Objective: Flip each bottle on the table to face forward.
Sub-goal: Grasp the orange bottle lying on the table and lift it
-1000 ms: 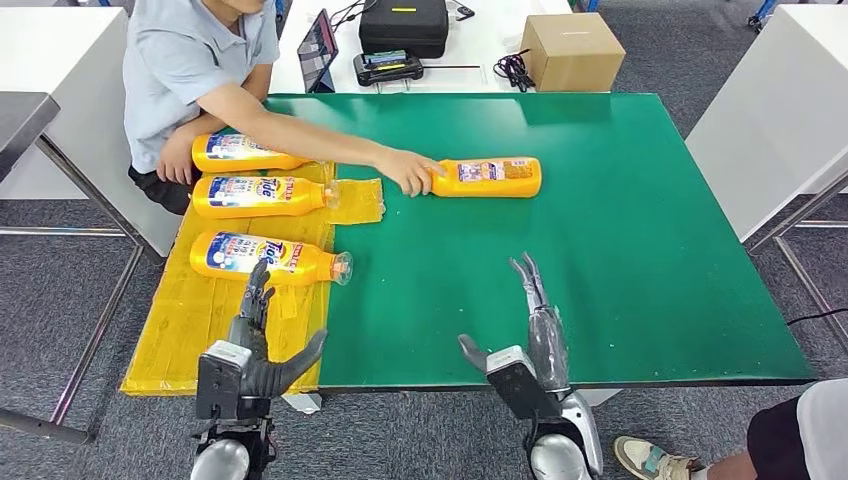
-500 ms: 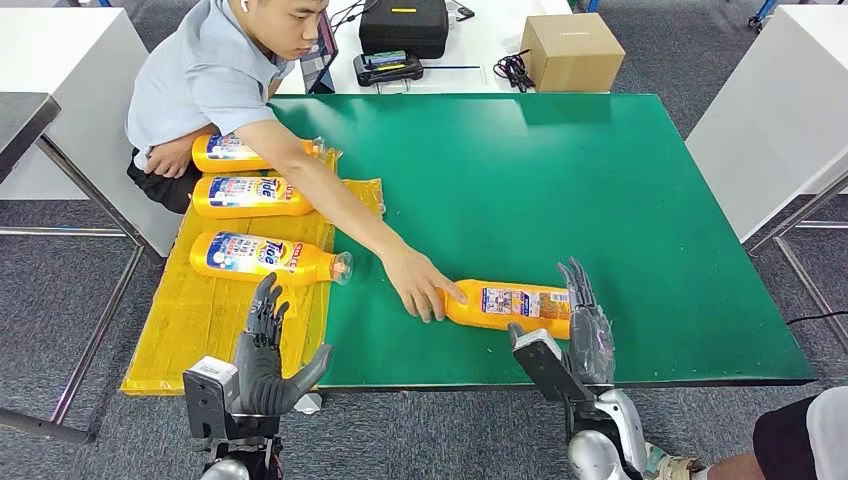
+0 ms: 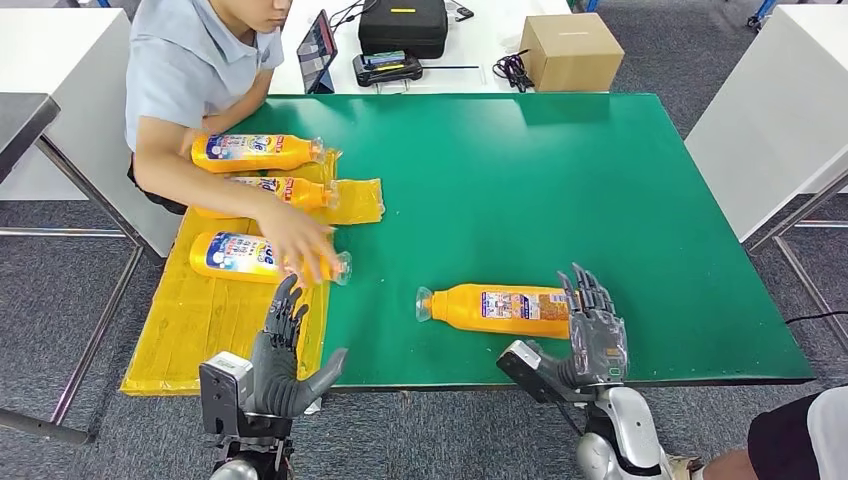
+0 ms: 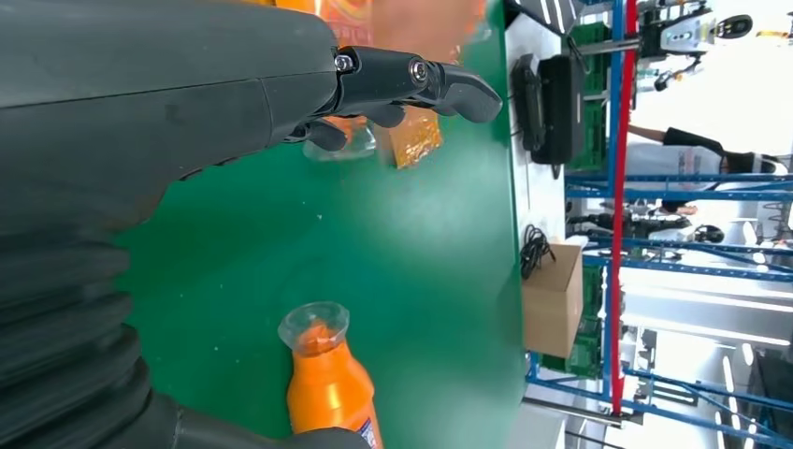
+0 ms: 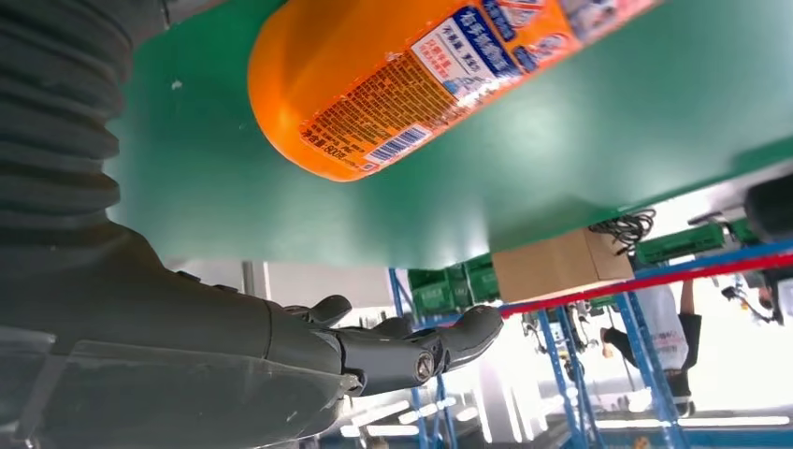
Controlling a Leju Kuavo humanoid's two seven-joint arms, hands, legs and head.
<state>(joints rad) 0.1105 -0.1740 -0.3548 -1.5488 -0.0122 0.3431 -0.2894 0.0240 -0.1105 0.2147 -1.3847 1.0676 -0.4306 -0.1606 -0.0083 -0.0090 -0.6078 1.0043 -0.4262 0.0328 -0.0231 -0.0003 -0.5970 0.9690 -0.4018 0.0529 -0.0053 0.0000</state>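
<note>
So the green desk [image 3: 600, 200] takes up most of the head view, with a person [image 3: 190, 70] in a light blue shirt sitting at its far left corner. A yellow plastic sheet [image 3: 190, 320] covers the desk's left edge, and three orange bottles lie on it on their sides in a row, necks pointing right: the far bottle [image 3: 255, 152], the middle bottle [image 3: 290, 190] partly hidden behind the person's forearm, and the near bottle [image 3: 235, 254] with the person's hand [image 3: 300, 245] on its neck end. A fourth orange bottle [image 3: 495, 309] lies on its side on the bare green near the front edge, neck pointing left, small-print label facing up. The right hand [image 3: 590, 335] is just beside that bottle's base, fingers spread and upright, holding nothing; can't tell if it actually touches it. The left hand [image 3: 285, 355] hovers at the front edge by the yellow sheet, fingers apart, empty too. Behind the desk there's a cardboard box [image 3: 572, 50], a black case [image 3: 404, 25] and a tablet [image 3: 316, 48].
</note>
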